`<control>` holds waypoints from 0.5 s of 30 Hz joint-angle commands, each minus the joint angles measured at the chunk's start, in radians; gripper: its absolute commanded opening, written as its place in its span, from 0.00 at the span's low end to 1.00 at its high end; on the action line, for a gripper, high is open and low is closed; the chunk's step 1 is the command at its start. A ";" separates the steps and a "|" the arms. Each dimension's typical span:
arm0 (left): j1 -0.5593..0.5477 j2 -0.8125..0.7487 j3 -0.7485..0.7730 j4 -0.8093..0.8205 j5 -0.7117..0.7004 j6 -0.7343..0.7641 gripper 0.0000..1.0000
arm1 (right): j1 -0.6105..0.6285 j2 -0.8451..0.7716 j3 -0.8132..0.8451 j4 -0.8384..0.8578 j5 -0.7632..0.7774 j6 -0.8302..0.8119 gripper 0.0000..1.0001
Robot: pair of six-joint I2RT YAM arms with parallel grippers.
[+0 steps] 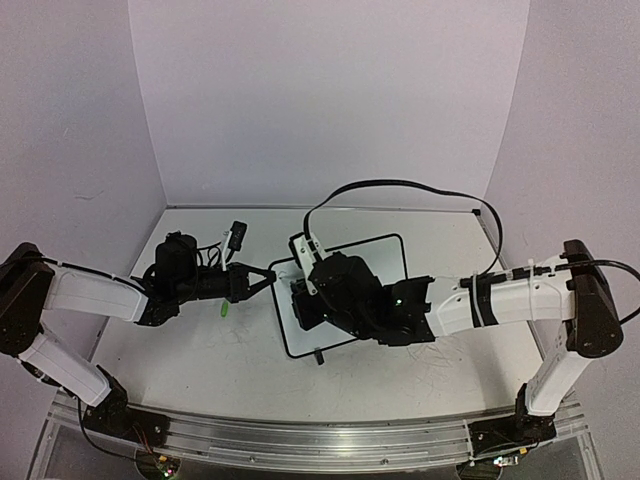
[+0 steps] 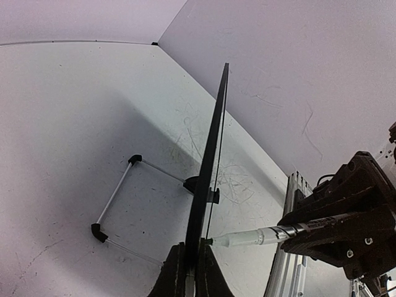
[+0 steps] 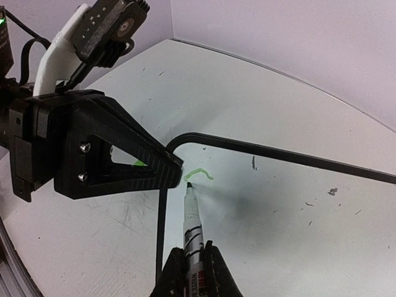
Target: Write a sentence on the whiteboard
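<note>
The whiteboard stands tilted on the table, its black frame held at the left edge by my left gripper, which is shut on it. In the left wrist view the board is edge-on between the jaws of that gripper. My right gripper is shut on a whiteboard marker. The marker's tip is at the board's upper left corner, just below a short curved green stroke. No readable words of the sentence show. From above, my right gripper covers that corner.
A small green cap lies on the table below my left gripper. The board's wire foot rests on the scuffed table behind it. Purple walls close the back and sides. A black cable arcs over the right arm.
</note>
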 commanded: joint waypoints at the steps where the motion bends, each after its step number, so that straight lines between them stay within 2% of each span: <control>1: 0.007 -0.029 0.022 0.032 -0.005 0.006 0.00 | -0.001 -0.018 -0.010 -0.014 0.062 0.022 0.00; 15: 0.007 -0.029 0.022 0.031 -0.005 0.006 0.00 | -0.001 -0.029 -0.032 -0.034 0.090 0.048 0.00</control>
